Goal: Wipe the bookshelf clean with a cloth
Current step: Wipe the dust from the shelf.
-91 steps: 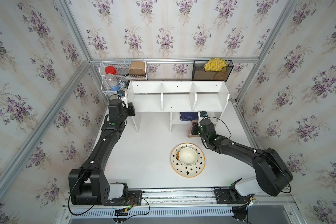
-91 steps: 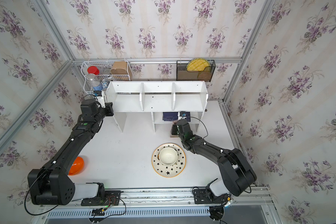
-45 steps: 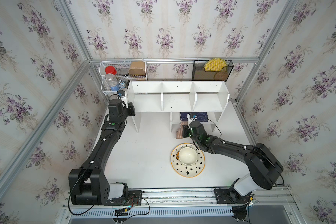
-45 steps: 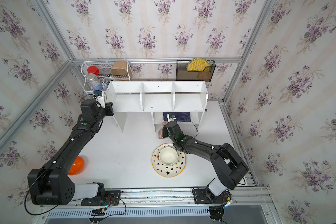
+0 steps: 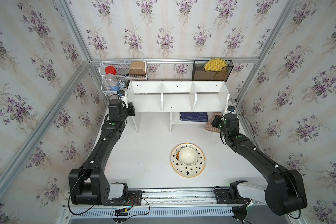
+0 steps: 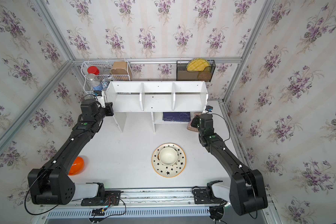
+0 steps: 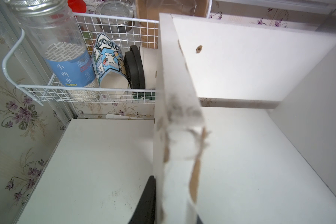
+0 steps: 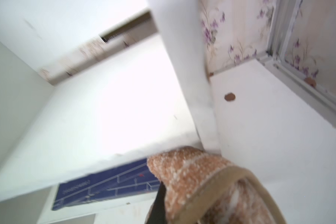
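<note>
The bookshelf (image 5: 178,100) stands at the back of the counter (image 5: 144,155), with its three upper compartments empty and a dark blue book (image 5: 194,117) on a lower shelf. The cloth (image 5: 209,127) is bunched low at the right end, just beside the book. In the right wrist view it presses into the corner where the end panel meets the shelf board.

The right tool (image 5: 216,122) is closed tight on the cloth, a hold that seems meant to make a firm pad for rubbing the wood. The left tool (image 5: 132,111) is clamped on the front edge of the left end panel, most likely to steady the bookshelf against the push of wiping.

The cloth buries the right tool's fingers, and only a dark sliver of one shows. That wrist view is blurred and washed out, so any dirt there cannot be judged.

In the left wrist view one finger (image 7: 145,203) lies against the panel's outer face, while the other is nearly cut off. The brown patches on that edge may be chips or grime.

A starred plate (image 5: 198,168) with a bowl (image 5: 188,158) sits well apart on the counter.
</note>
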You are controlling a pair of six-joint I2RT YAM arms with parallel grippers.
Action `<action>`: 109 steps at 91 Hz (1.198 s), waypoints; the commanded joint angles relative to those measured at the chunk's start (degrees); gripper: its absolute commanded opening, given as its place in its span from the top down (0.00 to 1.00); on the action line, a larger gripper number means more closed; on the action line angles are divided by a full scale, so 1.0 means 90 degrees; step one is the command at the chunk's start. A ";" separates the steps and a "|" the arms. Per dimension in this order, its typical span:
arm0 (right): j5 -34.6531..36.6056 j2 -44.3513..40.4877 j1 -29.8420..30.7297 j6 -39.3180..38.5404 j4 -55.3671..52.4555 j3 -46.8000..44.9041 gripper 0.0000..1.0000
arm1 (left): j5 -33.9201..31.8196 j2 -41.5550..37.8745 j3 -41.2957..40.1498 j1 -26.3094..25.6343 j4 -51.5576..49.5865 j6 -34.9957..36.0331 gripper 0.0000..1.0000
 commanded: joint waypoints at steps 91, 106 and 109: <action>0.2017 0.0603 0.3698 -0.1449 -0.0861 0.2016 1.00 | 0.0785 0.0064 0.0035 -0.0003 -0.0661 -0.0414 1.00; 0.2630 -0.0295 0.3228 -0.1735 -0.1081 0.1981 1.00 | 0.0759 0.0040 0.0051 -0.0003 -0.0690 -0.0380 1.00; 0.2593 -0.0397 0.3016 -0.1714 -0.1115 0.2047 1.00 | 0.0775 0.0040 0.0050 -0.0003 -0.0690 -0.0384 1.00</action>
